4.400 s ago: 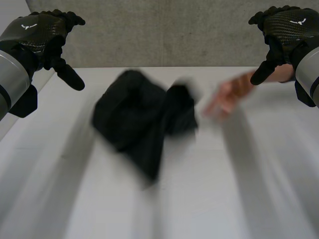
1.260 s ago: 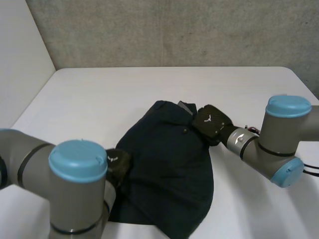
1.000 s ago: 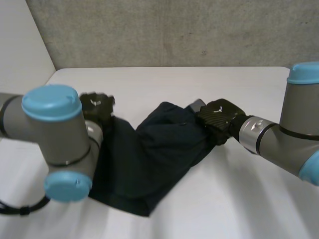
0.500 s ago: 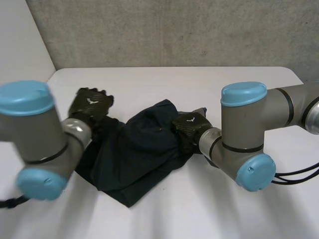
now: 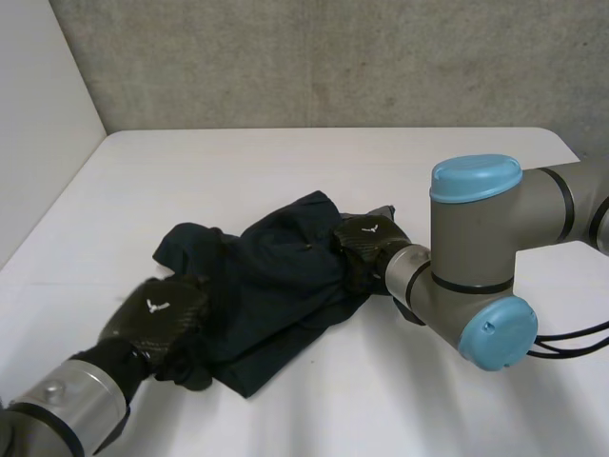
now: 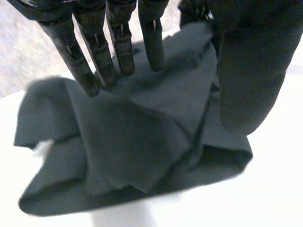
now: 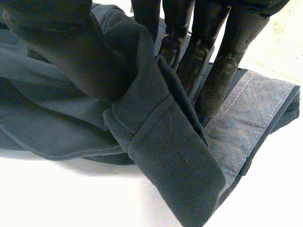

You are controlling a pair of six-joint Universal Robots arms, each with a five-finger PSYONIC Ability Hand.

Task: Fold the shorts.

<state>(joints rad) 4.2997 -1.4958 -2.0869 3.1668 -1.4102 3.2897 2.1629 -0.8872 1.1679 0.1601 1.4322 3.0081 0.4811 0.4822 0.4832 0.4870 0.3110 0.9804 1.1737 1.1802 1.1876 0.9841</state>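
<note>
Dark navy shorts bunched mid white table, slightly toward near edge, creased, not folded flat. Left hand palm-down on shorts' end facing near-left corner. Left wrist view: left fingers straight, close together over cloth, left thumb alongside, nothing pinched. Right hand on shorts' end toward right edge. Right wrist view: right thumb and right fingers clamp raised fold of thick stitched band between them. Lighter grey inner face exposed beside fingertips.
</note>
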